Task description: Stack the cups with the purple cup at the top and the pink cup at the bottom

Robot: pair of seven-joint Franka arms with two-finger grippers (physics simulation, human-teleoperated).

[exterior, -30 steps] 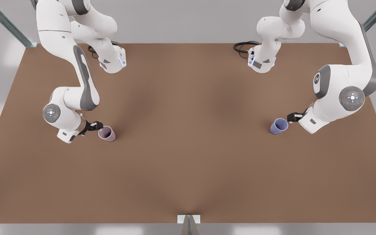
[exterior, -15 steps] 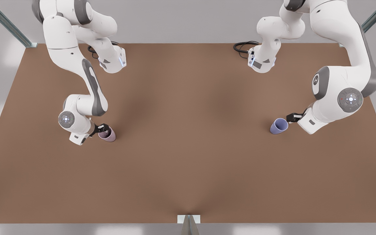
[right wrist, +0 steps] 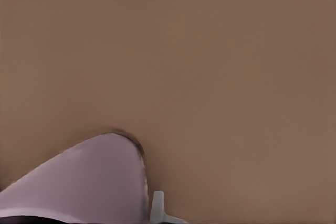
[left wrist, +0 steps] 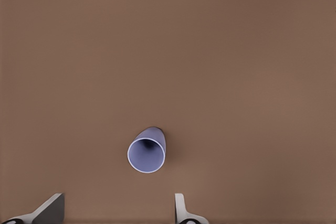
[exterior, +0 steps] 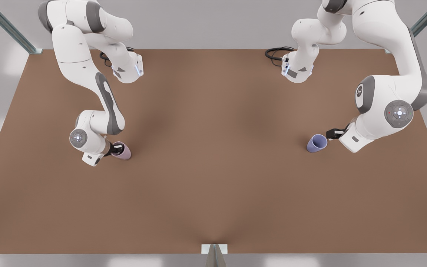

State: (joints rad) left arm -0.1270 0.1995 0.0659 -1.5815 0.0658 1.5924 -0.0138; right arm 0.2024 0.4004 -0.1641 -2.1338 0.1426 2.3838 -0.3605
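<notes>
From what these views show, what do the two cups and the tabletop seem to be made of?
Pink cup and purple cup: matte, uniform colour, thin rim, no glare; likely plastic, possibly unglazed ceramic. Table: flat brown, matte, no visible grain; perhaps board or laminate. These are renders, so it stays open.

No legible text, label, brand or number appears on either cup, the arms or the worktop. One arm (exterior: pixel 384 96) carries a small white emblem on a grey joint cover, not readable as lettering.
</notes>
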